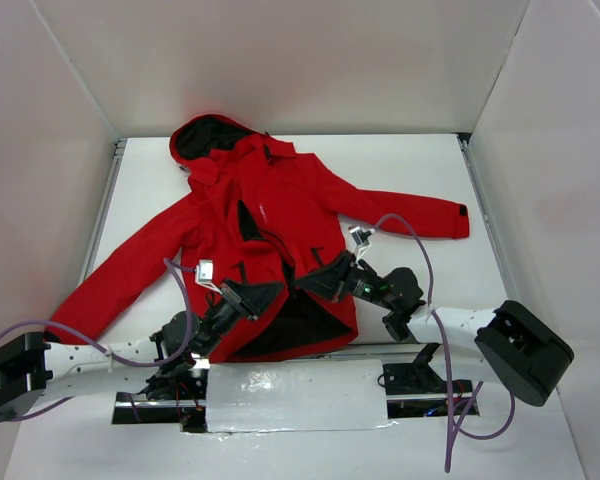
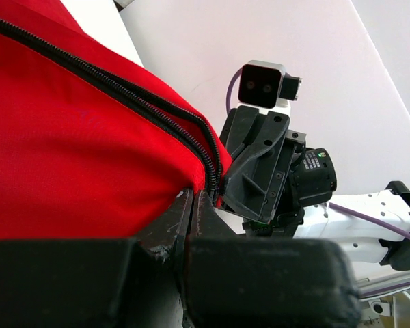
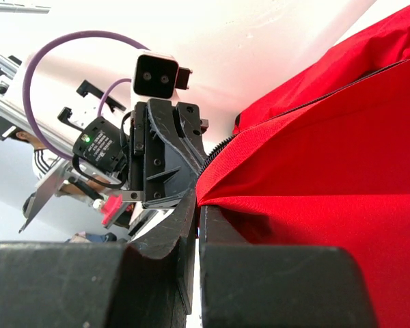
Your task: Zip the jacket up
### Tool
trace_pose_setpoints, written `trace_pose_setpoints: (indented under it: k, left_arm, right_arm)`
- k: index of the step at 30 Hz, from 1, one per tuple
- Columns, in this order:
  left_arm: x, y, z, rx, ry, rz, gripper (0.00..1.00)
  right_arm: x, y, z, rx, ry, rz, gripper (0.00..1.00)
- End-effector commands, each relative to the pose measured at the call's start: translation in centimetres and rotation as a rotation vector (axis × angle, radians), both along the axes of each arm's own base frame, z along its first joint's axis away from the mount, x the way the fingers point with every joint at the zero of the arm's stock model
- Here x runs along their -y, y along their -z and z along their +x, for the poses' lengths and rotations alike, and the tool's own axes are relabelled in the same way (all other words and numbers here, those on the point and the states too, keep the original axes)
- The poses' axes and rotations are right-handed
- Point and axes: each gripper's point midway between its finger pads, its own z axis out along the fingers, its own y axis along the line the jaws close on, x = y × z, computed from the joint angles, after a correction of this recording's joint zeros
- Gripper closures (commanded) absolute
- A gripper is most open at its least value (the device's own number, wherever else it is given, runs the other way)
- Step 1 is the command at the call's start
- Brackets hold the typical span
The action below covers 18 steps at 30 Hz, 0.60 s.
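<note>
The red hooded jacket [image 1: 270, 215] lies flat on the white table, hood at the far side, sleeves spread. Its lower front is parted and shows the dark lining [image 1: 300, 320]. My left gripper [image 1: 263, 296] is shut on the jacket's lower front edge; in the left wrist view [image 2: 195, 196] the fingers pinch red fabric beside the black zipper teeth [image 2: 123, 92]. My right gripper [image 1: 317, 280] is shut on the other front edge; in the right wrist view [image 3: 199, 199] it pinches a red fold below the zipper teeth [image 3: 222, 143]. The two grippers face each other, close together.
White walls enclose the table on three sides. A metal rail [image 1: 104, 215] runs along the left edge. A silver taped plate [image 1: 295, 395] lies between the arm bases. Purple cables [image 1: 420, 250] loop over the right arm and the right sleeve [image 1: 410, 212].
</note>
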Motion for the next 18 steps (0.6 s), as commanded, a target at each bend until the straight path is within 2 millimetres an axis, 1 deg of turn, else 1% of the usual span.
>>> trace_pose_setpoints:
  k: [1, 4, 7, 9, 12, 18]
  left_arm:
    - [-0.1, -2.0, -0.1, 0.024, 0.004, -0.07, 1.0]
    - [-0.4, -2.2, 0.1, 0.023, -0.011, -0.073, 1.0]
    - [-0.7, -2.8, 0.2, 0.031, -0.027, -0.075, 1.0]
    - [-0.8, -2.6, 0.4, 0.031, -0.04, -0.051, 1.0]
    - [-1.0, -3.4, 0.5, 0.043, -0.054, -0.059, 1.0]
    - [-0.7, -3.4, 0.6, 0.045, -0.048, -0.056, 1.0]
  right_arm:
    - [0.6, -5.3, -0.6, 0.179, 0.006, 0.137, 1.0]
    - [0.6, -5.0, -0.6, 0.182, 0.005, 0.126, 1.0]
    - [0.7, -4.5, -0.7, 0.177, 0.007, 0.113, 1.0]
    - [0.8, -4.2, -0.7, 0.173, 0.01, 0.106, 1.0]
    - [0.8, -3.7, -0.8, 0.167, 0.01, 0.097, 1.0]
    - [0.7, -3.8, -1.0, 0.163, -0.007, 0.104, 1.0]
